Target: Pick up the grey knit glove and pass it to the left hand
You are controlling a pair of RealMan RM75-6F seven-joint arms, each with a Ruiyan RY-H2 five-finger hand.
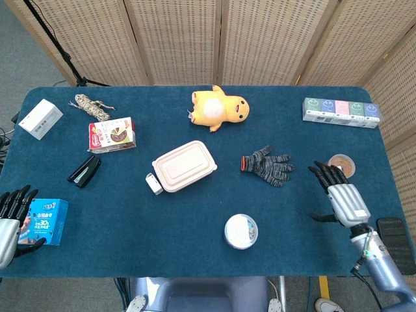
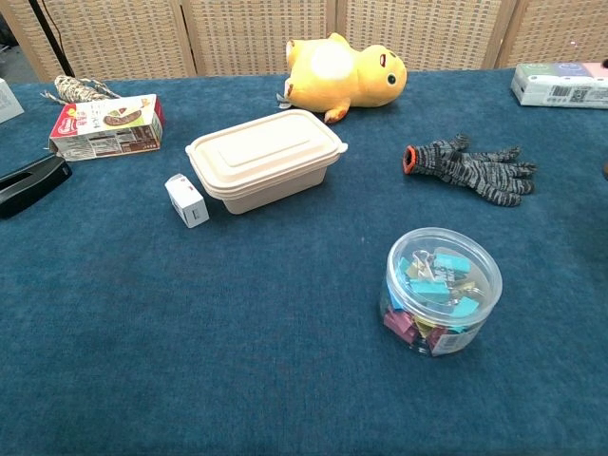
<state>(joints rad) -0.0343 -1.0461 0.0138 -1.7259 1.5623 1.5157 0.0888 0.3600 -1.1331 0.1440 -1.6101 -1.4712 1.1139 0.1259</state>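
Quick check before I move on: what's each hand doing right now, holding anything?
Left hand: open, holding nothing, beside the blue box.
Right hand: open, fingers spread, holding nothing, apart from the grey knit glove.

The right robot hand has a silver-grey ribbed back and slim black fingers. Its wrist narrows to a pale blue-grey forearm with a thin cable alongside. The left robot hand shows the same silver shell and black fingers.
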